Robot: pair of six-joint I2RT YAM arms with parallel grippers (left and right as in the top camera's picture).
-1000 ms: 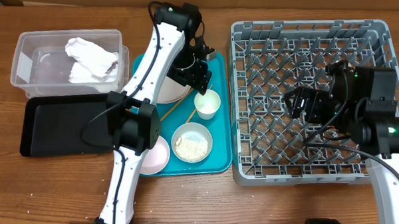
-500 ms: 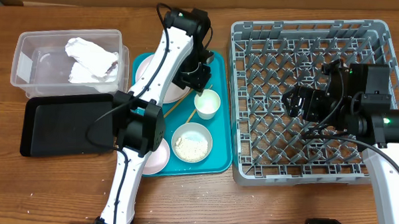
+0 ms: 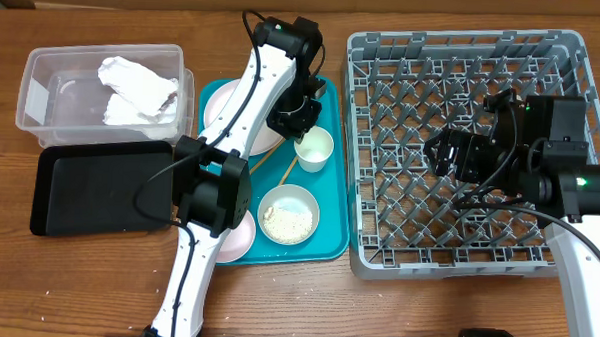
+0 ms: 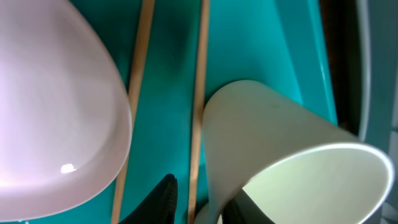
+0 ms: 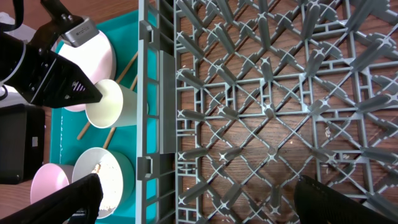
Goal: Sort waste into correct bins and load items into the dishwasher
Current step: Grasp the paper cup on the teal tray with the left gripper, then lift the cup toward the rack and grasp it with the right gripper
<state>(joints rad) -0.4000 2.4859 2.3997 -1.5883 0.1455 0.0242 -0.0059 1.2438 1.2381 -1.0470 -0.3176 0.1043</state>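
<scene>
- The left arm [image 3: 240, 96] lies slantwise over the teal tray [image 3: 329, 245] and blocks its left half from above.
- On the tray's right half, the cup [image 3: 314, 149] and the bowl of grains [image 3: 287, 212] stand near each other, and the chopsticks [image 3: 285, 174] lie in the gap between them.
- Only a narrow strip of table [image 3: 76, 281] parts the teal tray from the dish rack [image 3: 464, 42].
- The right arm [image 3: 557, 127] hangs over the rack's right half. The pegs on the left half are open from above.
- The clear tub [image 3: 43, 79] and the black tray [image 3: 89, 196] sit edge to edge, with no passage between them.
</scene>
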